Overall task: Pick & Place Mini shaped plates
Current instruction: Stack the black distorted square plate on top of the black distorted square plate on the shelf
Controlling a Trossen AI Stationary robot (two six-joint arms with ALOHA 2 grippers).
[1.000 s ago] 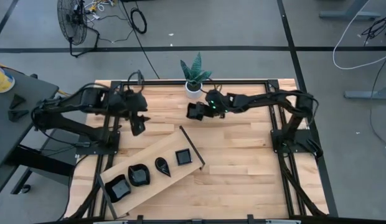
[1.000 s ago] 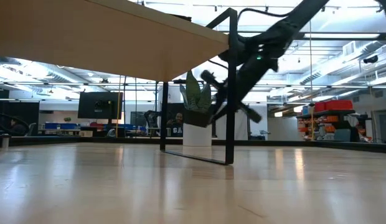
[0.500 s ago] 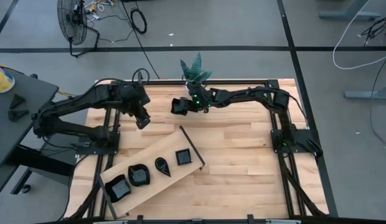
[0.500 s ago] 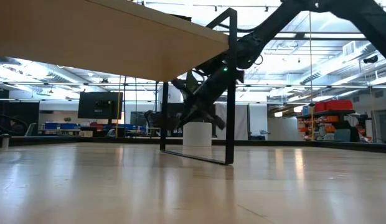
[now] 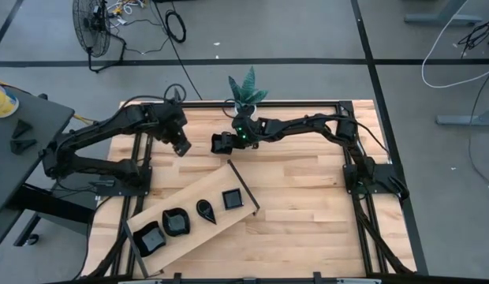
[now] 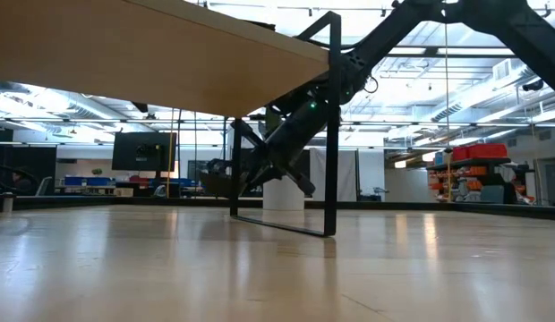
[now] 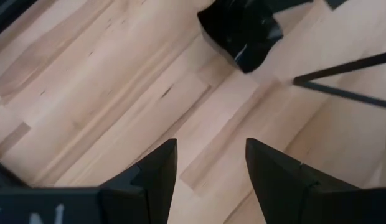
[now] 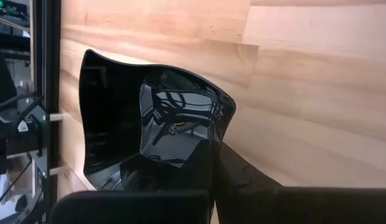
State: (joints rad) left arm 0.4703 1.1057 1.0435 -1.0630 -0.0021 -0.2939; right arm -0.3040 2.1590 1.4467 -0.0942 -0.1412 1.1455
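A glossy black plate [image 8: 152, 118] with wavy edges is pinched in the right claw [image 5: 222, 143], whose fingers are clamped tight on its rim; the right wrist view shows it held just above the tabletop [image 5: 307, 197]. Over the last second this arm has swung from near the white pot with the plant [image 5: 245, 95] toward the left, carrying the plate across the far part of the tabletop, which suggests a hand-over or a drop-off is coming. The left claw [image 5: 181, 147] has also shifted nearer and now hangs just beside the plate, fingers half open and empty; its wrist view shows the plate [image 7: 241, 31] ahead of its fingertips [image 7: 162, 163]. Four more black plates [image 5: 195, 216] sit in a row on the slanted wooden board [image 5: 189, 197] nearer the front.
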